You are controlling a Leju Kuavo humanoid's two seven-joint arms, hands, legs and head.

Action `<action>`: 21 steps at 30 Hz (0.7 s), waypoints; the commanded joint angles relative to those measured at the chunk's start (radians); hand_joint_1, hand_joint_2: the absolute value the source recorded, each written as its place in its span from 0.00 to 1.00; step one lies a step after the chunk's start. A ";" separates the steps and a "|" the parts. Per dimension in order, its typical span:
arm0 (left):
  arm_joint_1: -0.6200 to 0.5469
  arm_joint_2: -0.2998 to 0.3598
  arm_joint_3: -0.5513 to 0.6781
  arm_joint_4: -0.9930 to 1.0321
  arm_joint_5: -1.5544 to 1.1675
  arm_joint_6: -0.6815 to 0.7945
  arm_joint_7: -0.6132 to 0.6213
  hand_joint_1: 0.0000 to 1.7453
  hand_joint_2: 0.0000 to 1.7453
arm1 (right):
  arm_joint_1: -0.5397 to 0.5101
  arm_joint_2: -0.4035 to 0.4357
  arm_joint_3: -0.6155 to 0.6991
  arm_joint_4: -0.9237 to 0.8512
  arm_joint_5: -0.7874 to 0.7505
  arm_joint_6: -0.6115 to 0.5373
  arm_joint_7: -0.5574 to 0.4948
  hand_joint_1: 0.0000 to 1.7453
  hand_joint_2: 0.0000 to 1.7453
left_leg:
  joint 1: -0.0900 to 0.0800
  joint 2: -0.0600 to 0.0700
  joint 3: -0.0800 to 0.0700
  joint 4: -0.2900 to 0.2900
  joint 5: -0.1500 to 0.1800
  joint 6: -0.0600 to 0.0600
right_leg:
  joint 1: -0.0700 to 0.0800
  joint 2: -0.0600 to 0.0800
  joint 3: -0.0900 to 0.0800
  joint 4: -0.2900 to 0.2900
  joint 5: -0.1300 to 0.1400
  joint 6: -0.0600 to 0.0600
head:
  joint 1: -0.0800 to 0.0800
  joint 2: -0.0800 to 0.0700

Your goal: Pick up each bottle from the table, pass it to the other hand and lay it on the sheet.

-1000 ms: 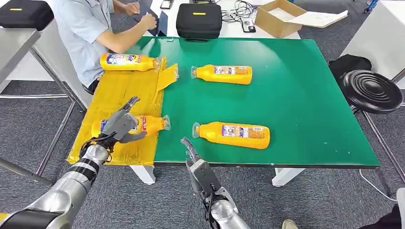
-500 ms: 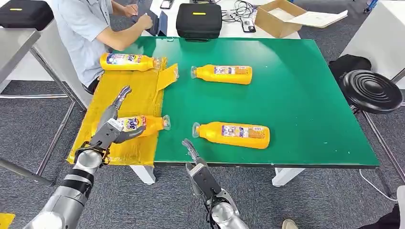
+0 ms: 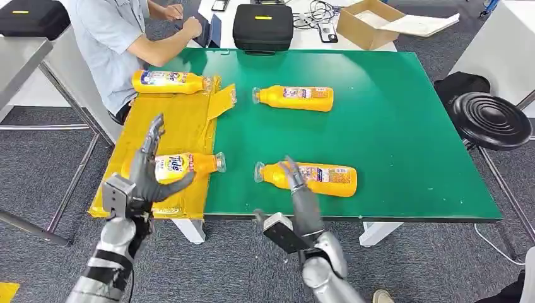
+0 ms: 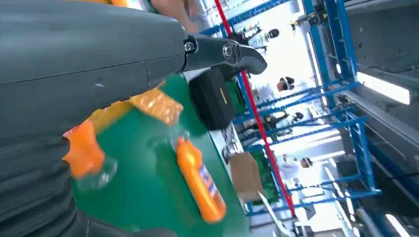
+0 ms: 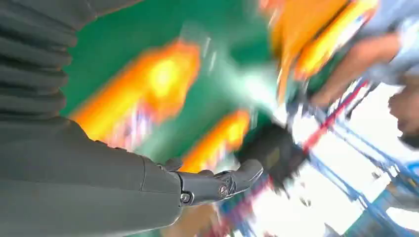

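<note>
Two orange bottles lie on the yellow sheet (image 3: 170, 123): one (image 3: 169, 81) at its far end, one (image 3: 188, 165) near its front edge. Two more lie on the green table (image 3: 404, 126), a far one (image 3: 294, 98) and a near one (image 3: 318, 178). My left hand (image 3: 148, 172) hovers open with fingers spread, just left of the near sheet bottle and holding nothing. My right hand (image 3: 301, 192) is open at the table's front edge, fingers raised in front of the near table bottle. The left wrist view shows the far table bottle (image 4: 200, 180). The right wrist view is blurred, with an orange bottle (image 5: 141, 94).
A person (image 3: 117, 38) in a blue shirt sits at the table's far left corner, beside the sheet. A black case (image 3: 262, 26) and a cardboard box (image 3: 369, 25) stand beyond the far edge. A black stool (image 3: 492, 120) is to the right.
My left hand has let go of the near bottle on the sheet and drawn back, fingers spread. My right hand has moved level towards the near table bottle.
</note>
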 commanded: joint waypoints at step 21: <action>0.106 -0.062 -0.047 -0.072 0.044 0.015 -0.013 0.00 1.00 | -0.062 -0.172 -0.096 -0.129 0.180 -0.047 0.108 0.00 1.00 | 0.002 0.001 0.005 0.001 -0.003 -0.001 | 0.003 0.001 0.005 0.001 -0.002 -0.003 | 0.000 0.000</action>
